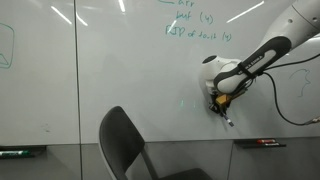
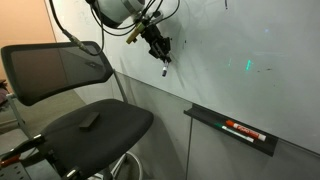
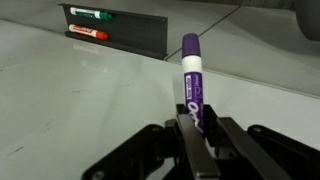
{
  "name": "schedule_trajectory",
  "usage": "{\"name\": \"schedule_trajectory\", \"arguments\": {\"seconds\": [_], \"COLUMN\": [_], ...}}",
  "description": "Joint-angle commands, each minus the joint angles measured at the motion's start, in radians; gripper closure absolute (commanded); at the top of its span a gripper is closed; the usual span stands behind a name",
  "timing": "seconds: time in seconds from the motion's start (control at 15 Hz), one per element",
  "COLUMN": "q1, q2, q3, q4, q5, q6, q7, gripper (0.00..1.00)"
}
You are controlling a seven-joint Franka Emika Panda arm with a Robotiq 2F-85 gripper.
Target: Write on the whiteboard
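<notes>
The whiteboard is a large glossy white wall with green handwriting at its top; it also shows in an exterior view and in the wrist view. My gripper is shut on a purple marker, seen between the jaws in the wrist view. In the exterior view the marker points down and toward the board from the gripper. I cannot tell whether its tip touches the board.
A black mesh office chair stands in front of the board; its back shows in an exterior view. A marker tray with red and green markers hangs on the board, also in the wrist view. A black cable hangs from the arm.
</notes>
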Motion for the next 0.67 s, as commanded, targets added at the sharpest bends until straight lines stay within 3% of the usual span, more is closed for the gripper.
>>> {"name": "schedule_trajectory", "arguments": {"seconds": [0.0, 0.6], "q1": [-0.022, -0.057], "q2": [-0.015, -0.061], "q3": [-0.019, -0.07], "q4": [-0.023, -0.071], "q5": [-0.011, -0.033], "q6": [0.031, 0.026], "q7": [0.029, 0.125], "gripper": [0.9, 0.9]}}
